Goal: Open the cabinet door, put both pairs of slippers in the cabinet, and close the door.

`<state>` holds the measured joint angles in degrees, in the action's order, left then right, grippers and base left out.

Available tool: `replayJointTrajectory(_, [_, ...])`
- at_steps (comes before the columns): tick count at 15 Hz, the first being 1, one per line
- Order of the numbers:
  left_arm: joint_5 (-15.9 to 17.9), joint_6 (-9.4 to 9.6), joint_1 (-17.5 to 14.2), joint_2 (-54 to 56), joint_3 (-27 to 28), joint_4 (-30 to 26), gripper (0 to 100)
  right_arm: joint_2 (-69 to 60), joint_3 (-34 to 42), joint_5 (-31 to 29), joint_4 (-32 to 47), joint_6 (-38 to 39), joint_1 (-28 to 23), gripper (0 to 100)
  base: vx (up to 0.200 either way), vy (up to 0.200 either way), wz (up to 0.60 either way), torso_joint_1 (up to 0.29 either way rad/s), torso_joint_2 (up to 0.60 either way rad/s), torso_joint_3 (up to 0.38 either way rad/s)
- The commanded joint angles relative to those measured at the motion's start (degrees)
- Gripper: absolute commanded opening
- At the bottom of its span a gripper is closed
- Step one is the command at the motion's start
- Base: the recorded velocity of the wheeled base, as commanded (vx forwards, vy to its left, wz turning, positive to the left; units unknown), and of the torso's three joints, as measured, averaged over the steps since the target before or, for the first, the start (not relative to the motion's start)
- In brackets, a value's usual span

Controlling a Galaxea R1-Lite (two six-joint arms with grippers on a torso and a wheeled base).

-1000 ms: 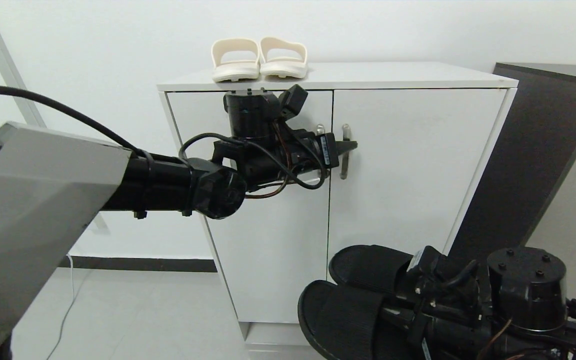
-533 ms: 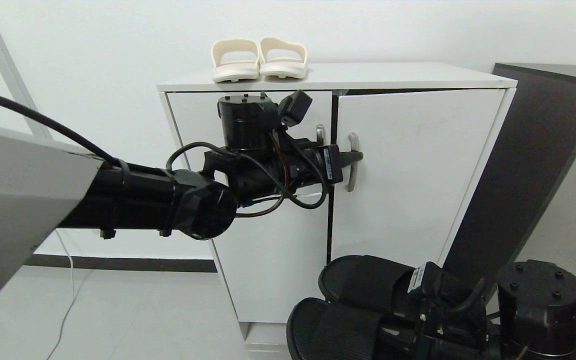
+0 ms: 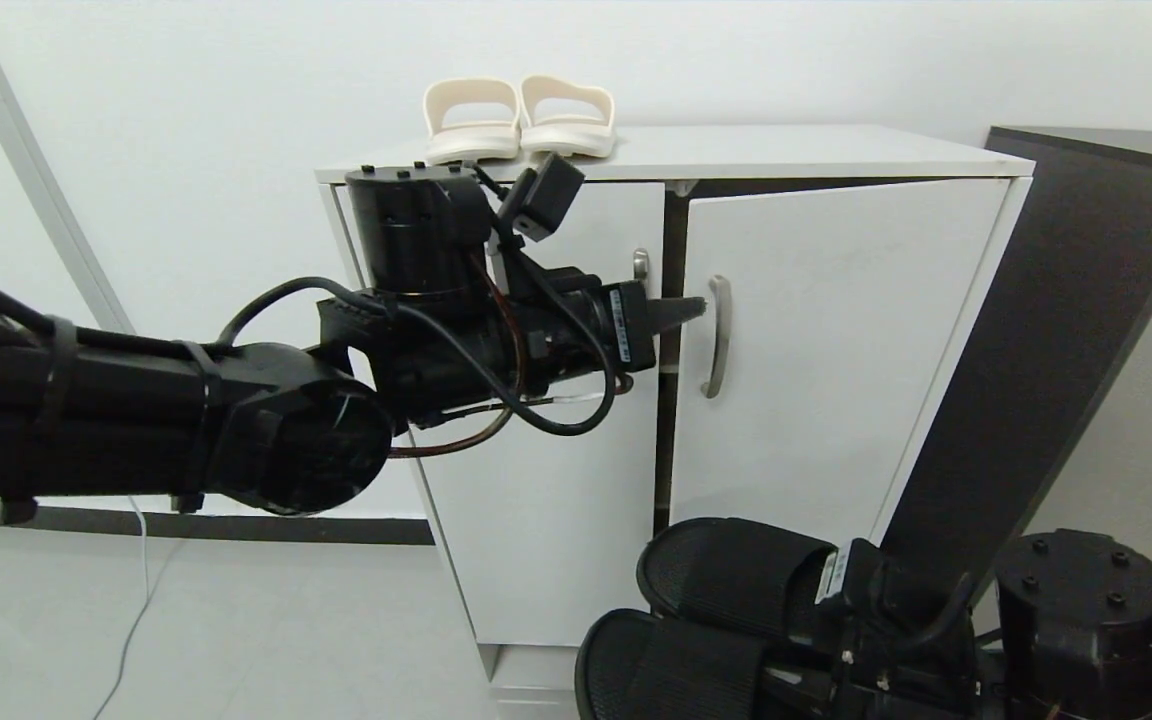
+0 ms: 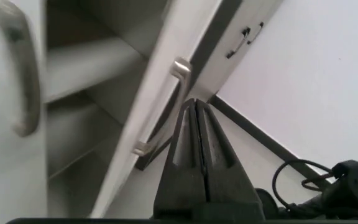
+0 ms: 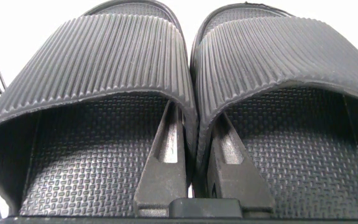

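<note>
Movement showed chiefly at the right door [image 3: 836,350] of the cabinet [image 3: 786,150]: flush a second before and barely cracked half a second before, it stood ajar, with a wider dark gap along its inner edge at nine o'clock of the panel. The left gripper [image 3: 691,310], near the centre of the head view, had drawn back toward nine o'clock with the door. Its fingers were pressed together with nothing between them, the tip just short of the door handle [image 3: 717,335]. The left door [image 3: 536,480] remained closed. The cream slippers [image 3: 519,118] lay side by side on the cabinet top at twelve o'clock, unmoved. At five o'clock in the head view the black slippers [image 3: 726,590] sat slightly lower than a second before. The right gripper [image 5: 196,118] held them, clamped on their adjoining side walls with one finger inside each slipper.
</note>
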<state>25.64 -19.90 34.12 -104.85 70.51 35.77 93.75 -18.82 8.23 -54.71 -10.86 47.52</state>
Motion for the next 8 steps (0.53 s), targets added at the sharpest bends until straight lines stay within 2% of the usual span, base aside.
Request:
replayJointTrajectory(1, [0.38,-0.5,-1.78,-0.35,0.94,0.18,0,0.21,0.19,0.03,-0.04,-0.04,0.12,0,0.0,0.0,0.0,0.0,0.0,0.0])
replayJointTrajectory(4, [0.38,-2.6,-2.92,-2.29,3.23,0.44,0,0.47,0.19,0.03,-0.04,-0.04,0.21,0,0.0,0.0,0.0,0.0,0.0,0.0])
replayJointTrajectory(8, [0.29,-2.87,-2.74,-6.95,8.06,0.97,0,0.82,0.37,0.03,-0.04,-0.04,0.91,0,0.0,0.0,0.0,0.0,0.0,0.0])
